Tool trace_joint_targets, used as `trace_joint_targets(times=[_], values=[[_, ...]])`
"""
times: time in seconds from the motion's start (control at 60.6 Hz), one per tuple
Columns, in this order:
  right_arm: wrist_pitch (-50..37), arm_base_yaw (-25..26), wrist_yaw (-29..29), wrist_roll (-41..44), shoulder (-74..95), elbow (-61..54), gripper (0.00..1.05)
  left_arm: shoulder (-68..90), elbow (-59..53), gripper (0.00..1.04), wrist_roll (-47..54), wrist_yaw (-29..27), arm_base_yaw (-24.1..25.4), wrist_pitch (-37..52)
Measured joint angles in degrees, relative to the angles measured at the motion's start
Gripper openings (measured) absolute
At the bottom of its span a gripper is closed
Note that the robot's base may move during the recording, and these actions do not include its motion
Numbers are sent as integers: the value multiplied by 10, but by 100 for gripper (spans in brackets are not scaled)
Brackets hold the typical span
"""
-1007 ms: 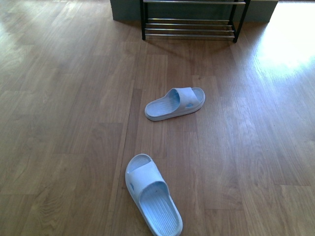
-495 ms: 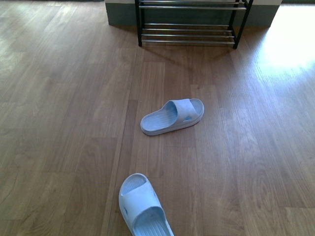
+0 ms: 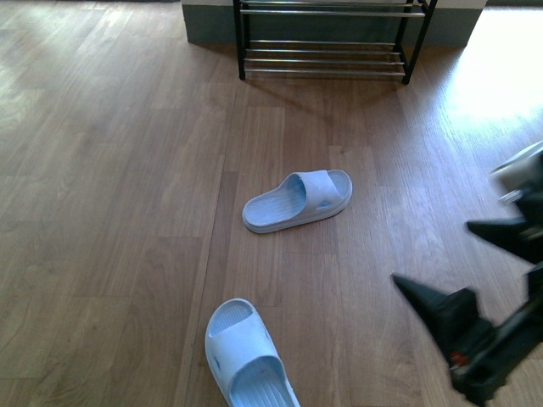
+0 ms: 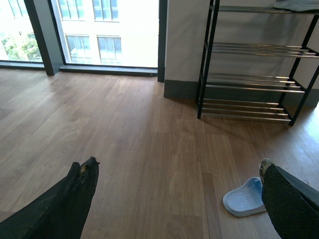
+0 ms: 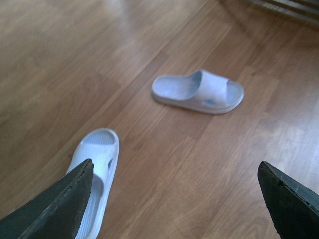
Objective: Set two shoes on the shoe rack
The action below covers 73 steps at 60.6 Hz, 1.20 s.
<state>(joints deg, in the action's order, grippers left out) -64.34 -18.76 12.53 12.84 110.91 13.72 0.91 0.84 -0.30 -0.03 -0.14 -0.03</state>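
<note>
two pale blue slides lie on the wooden floor (image 3: 102, 170): the far slide (image 3: 297, 201) crosswise in the middle, the near slide (image 3: 246, 356) closer and slightly left. the shoe rack (image 3: 327, 59) stands at the far end, well apart from both. my right gripper (image 3: 430, 252) hangs at the near right, jaws wide apart, empty; my left gripper (image 4: 177, 160) is spread wide too, empty.

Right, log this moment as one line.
right gripper open, unloaded | left gripper open | far slide, near slide on floor | shoe rack ahead
</note>
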Motion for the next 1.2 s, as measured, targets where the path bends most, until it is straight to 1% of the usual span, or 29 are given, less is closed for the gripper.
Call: trace_joint_targets(times=[0.066, 0.198, 0.347, 0.512, 0.726, 0.941, 1.089, 1.205], values=[[-28, -20, -2, 14, 110, 34, 96, 0, 0, 95, 0, 0, 0, 0], [-28, -54, -9, 21, 273, 108, 96, 0, 0, 95, 0, 0, 0, 0], [4, -81, -26, 21, 381, 193, 96, 0, 0, 95, 0, 0, 0, 0], [42, -103, -37, 3, 466, 286, 96, 0, 0, 95, 0, 0, 0, 0], [74, -123, -46, -42, 531, 373, 96, 0, 0, 95, 0, 0, 0, 0], [108, -126, -59, -75, 579, 459, 96, 0, 0, 95, 0, 0, 0, 0], [130, -126, -52, -96, 610, 511, 96, 0, 0, 95, 0, 0, 0, 0], [141, -125, -46, -107, 618, 527, 96, 0, 0, 95, 0, 0, 0, 0]])
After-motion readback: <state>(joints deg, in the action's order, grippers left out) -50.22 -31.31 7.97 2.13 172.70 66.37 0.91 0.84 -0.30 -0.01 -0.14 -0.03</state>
